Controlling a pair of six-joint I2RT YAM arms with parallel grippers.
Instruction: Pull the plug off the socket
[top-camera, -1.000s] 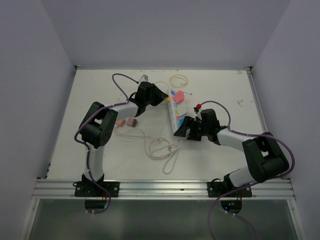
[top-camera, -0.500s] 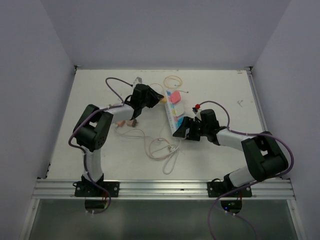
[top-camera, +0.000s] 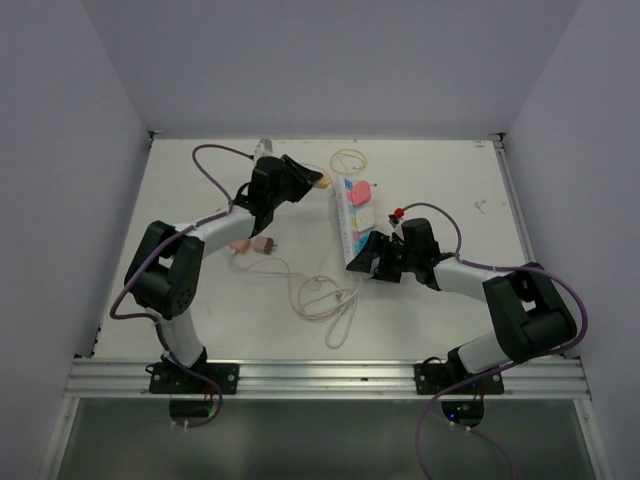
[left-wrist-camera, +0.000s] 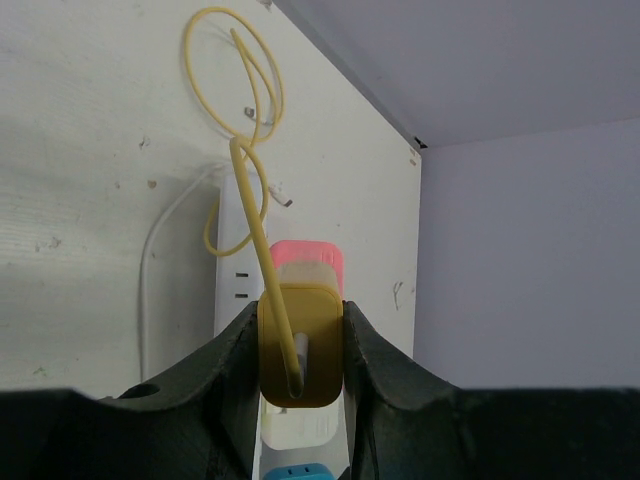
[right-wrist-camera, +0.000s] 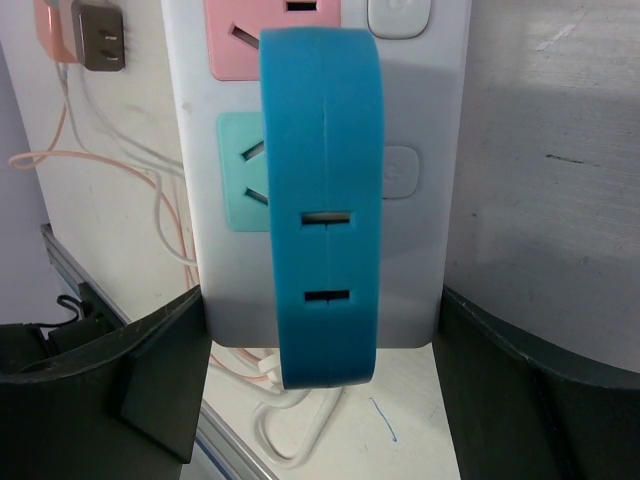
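The socket (top-camera: 355, 222) is a long white power strip with pastel outlet faces, lying near the table's middle. My left gripper (top-camera: 308, 182) is shut on a yellow plug (top-camera: 319, 182) and holds it just left of the strip's far end, apart from it. In the left wrist view the yellow plug (left-wrist-camera: 300, 345) sits between both fingers, its yellow cord (left-wrist-camera: 250, 150) looping away, the socket (left-wrist-camera: 236, 250) behind it. My right gripper (top-camera: 362, 263) is shut on the socket's near end (right-wrist-camera: 415, 230), where a blue plug (right-wrist-camera: 320, 200) is still seated.
A pink plug (top-camera: 362, 190) and a cream one stay in the strip's far end. A brown plug (top-camera: 263, 243) with a peach cord lies left of the strip. A white cord (top-camera: 335, 300) coils toward the front. The yellow cord loops (top-camera: 350, 160) near the back.
My left gripper has moved back and to the left, away from the strip, with the yellow plug in it. The strip's far end shifted a little. The right gripper has stayed put.
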